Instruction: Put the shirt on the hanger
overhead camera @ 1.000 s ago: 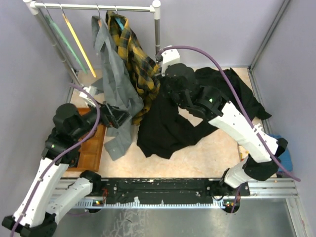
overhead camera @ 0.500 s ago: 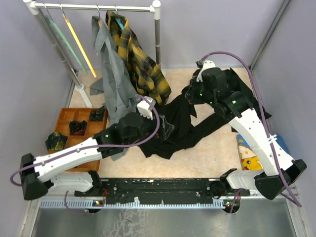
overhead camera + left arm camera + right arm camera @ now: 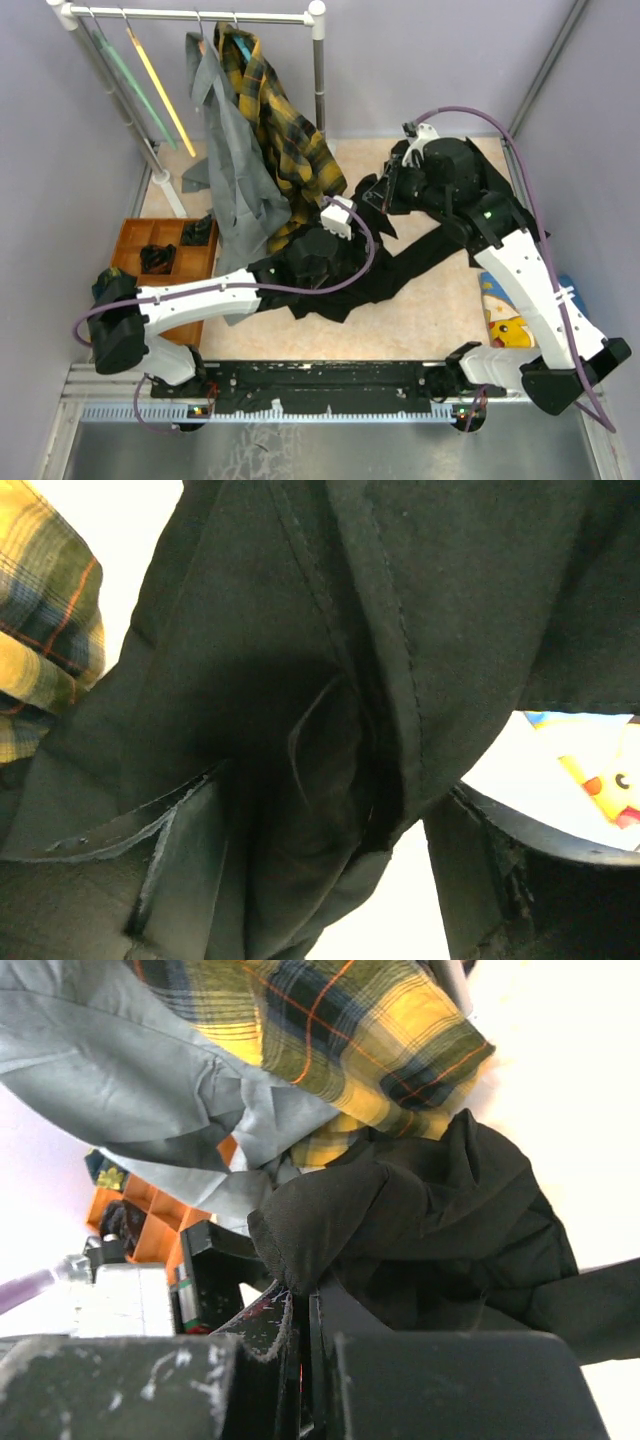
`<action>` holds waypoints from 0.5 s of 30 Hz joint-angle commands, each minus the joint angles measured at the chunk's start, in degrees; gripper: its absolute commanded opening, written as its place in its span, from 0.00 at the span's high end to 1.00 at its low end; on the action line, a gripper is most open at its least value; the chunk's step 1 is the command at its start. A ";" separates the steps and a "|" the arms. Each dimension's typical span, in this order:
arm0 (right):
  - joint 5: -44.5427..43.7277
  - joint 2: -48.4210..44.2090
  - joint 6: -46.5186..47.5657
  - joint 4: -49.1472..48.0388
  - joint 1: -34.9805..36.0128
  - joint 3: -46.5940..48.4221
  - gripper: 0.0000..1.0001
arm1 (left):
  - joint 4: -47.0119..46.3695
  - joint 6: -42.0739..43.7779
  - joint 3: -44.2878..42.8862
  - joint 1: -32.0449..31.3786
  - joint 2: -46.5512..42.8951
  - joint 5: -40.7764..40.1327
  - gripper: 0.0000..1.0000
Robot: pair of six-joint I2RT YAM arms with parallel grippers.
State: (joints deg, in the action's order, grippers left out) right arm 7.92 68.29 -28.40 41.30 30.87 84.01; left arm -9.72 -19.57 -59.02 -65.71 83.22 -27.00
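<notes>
Beige table [image 3: 420, 325], near to far. Left gripper [image 3: 330, 870]: jaws spread around a fold of the shirt [image 3: 345, 295], crumpled mid-table. Right gripper [image 3: 300, 1310]: pinching the shirt's far edge. Hanger [image 3: 160, 90]: bare on the rail [image 3: 200, 15], well apart. Dressing apparently unstarted.

Left hand [image 3: 320, 880] half under shirt [image 3: 420, 610] folds
</notes>
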 commanded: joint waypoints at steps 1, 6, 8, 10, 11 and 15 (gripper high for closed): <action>3.44 -2.90 -1.66 -3.05 -0.55 3.43 0.99 | -3.47 2.01 -2.91 -0.20 0.46 -2.92 0.36; -2.69 -4.70 2.35 -3.62 -0.55 5.29 0.99 | 0.49 3.04 -3.67 -0.20 -5.90 -0.40 1.00; -4.91 -5.30 5.51 -4.87 -0.55 6.93 0.98 | 2.66 4.01 -3.47 -0.14 -10.73 -0.53 1.00; -6.65 -6.17 8.24 -6.93 -0.56 8.83 0.98 | 6.06 5.42 -5.05 -0.03 -15.59 -0.81 1.00; -7.29 -6.61 9.13 -8.03 -0.55 9.85 0.98 | 7.62 6.92 -6.72 -0.03 -17.57 -0.52 1.00; -7.80 -8.31 12.04 -13.36 -0.55 13.97 0.99 | 17.88 13.41 -21.23 -0.02 -19.23 -0.08 1.00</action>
State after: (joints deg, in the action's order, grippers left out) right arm 6.63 64.18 -22.92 39.00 31.53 90.65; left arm -2.02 -13.30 -67.61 -65.76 66.74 -26.33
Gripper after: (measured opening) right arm 0.019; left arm 0.011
